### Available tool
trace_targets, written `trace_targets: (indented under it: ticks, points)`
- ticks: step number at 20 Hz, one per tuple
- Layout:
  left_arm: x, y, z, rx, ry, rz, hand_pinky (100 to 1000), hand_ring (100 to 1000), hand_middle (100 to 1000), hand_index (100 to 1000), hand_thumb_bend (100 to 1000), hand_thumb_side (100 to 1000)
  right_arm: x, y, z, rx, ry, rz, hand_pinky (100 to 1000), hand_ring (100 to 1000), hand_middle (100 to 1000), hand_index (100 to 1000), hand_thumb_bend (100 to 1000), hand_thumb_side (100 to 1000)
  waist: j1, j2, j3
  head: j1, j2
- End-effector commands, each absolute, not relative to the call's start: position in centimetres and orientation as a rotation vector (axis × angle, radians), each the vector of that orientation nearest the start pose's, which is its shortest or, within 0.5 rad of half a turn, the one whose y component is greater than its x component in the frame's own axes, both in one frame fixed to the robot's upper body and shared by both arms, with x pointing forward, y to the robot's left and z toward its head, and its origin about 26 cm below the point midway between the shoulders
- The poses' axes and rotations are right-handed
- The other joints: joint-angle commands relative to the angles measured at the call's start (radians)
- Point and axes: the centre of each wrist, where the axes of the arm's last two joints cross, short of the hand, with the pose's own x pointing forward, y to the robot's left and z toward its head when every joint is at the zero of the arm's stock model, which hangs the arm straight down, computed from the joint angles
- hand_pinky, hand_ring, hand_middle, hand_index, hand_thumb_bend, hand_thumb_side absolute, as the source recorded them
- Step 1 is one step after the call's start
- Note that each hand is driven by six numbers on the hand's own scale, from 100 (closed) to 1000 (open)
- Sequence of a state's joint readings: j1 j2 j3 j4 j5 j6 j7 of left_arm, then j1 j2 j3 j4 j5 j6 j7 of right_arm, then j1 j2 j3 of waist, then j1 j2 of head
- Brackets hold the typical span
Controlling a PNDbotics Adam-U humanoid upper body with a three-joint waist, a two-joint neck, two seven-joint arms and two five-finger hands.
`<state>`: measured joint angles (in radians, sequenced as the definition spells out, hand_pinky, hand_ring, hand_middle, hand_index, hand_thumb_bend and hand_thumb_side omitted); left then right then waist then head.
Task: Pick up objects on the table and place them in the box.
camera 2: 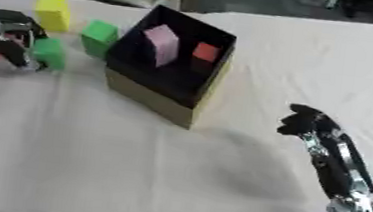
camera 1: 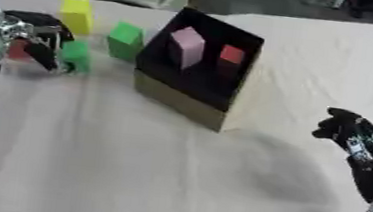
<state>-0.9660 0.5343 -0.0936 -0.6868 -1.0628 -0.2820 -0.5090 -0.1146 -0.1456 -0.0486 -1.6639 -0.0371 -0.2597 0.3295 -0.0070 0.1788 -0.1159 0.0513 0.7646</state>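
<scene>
Two green blocks (camera 1: 125, 40) outside, two blocks inside the box (camera 1: 195, 74).

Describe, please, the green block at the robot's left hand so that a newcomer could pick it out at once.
Start at the black-lined open cardboard box in the middle of the cloth-covered table and look left. Two green blocks stand there: the larger green cube sits alone beside the box. The wanted one, the smaller green block, lies farther left and nearer the camera, right against the left hand.
</scene>
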Motion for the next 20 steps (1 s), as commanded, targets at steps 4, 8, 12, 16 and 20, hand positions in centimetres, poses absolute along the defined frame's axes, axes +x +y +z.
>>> trace_targets:
  ticks: [4,8,12,16,20]
  points:
    - [48.1,35.1,22.0,0.999,-1.211,-1.506,726,548,484,653,164,128,30.5,-27.9,5.7,0.104,-2.003,0.446,682,604,598,797,100,675,0.006,-0.028,0.000,-0.003,0.005]
    - [47.7,32.7,26.8,1.052,-1.467,-1.421,733,536,465,653,100,127,30.5,-27.9,5.6,0.105,-2.001,0.447,682,605,598,796,100,675,0.006,-0.029,0.003,-0.002,0.005]
    - [47.4,28.2,29.3,1.018,-1.650,-1.476,733,546,477,663,110,122,30.5,-27.8,5.6,0.111,-2.000,0.452,682,605,597,796,100,676,0.007,-0.030,0.001,0.001,0.005]
    - [47.6,23.3,28.7,0.915,-1.710,-1.634,733,556,490,669,123,125,30.5,-27.6,5.6,0.120,-2.000,0.455,682,605,597,796,100,676,0.005,-0.030,-0.009,0.007,0.005]
    - [48.0,19.3,26.5,0.811,-1.695,-1.773,738,573,513,685,131,135,30.6,-27.3,5.6,0.136,-2.004,0.461,682,606,597,794,100,675,0.001,-0.030,-0.023,0.016,0.005]
